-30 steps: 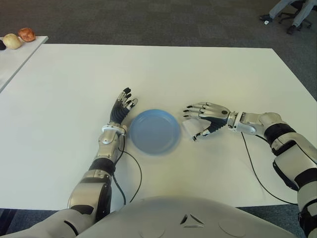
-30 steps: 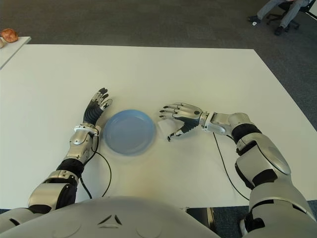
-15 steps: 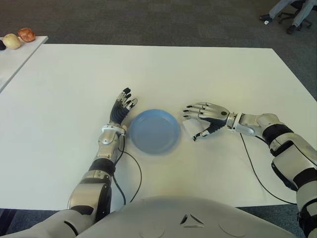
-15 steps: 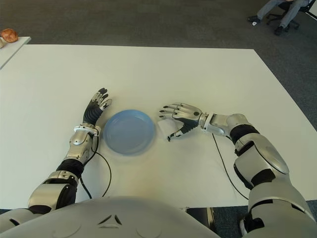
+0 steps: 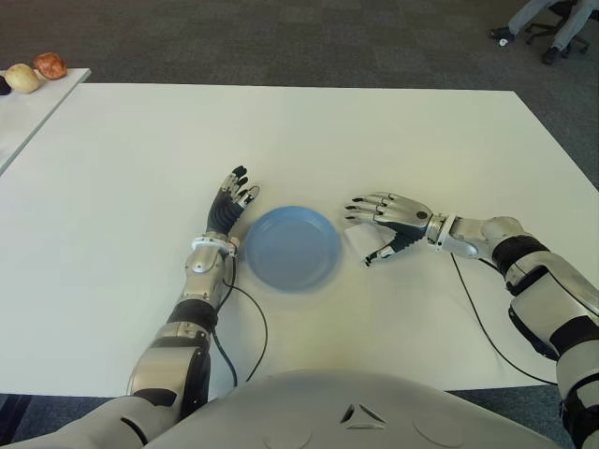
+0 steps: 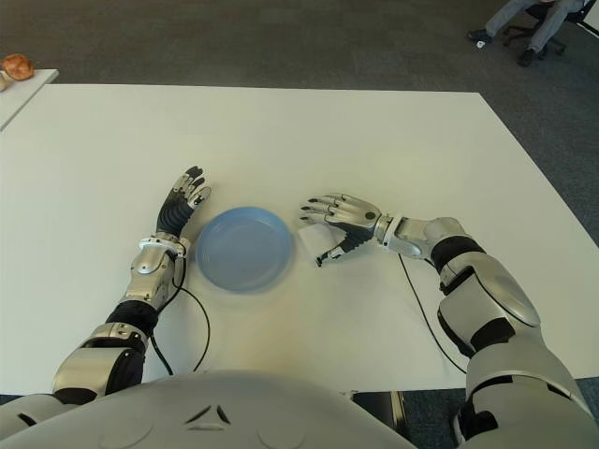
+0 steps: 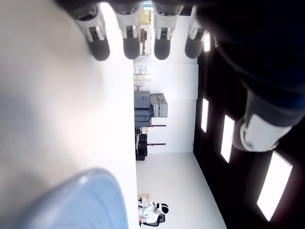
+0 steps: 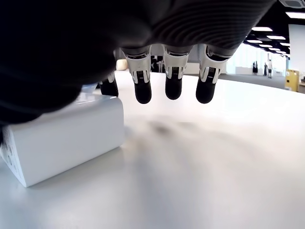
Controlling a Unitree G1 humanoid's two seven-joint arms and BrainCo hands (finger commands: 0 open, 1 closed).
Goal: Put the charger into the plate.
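The right hand was held spread over the white charger, nothing gripped. The blue plate sat just beyond its fingertips; the left hand was seen open alongside.

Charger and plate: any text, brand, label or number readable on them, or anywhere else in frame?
None readable in any view.
Charger: plain white faces; small marks at one end, too blurred to read.
Plate: plain blue, no print.
Table: bare white, no labels.
Right hand, fingers spread over the charger, and left hand, left of the plate: no markings legible.
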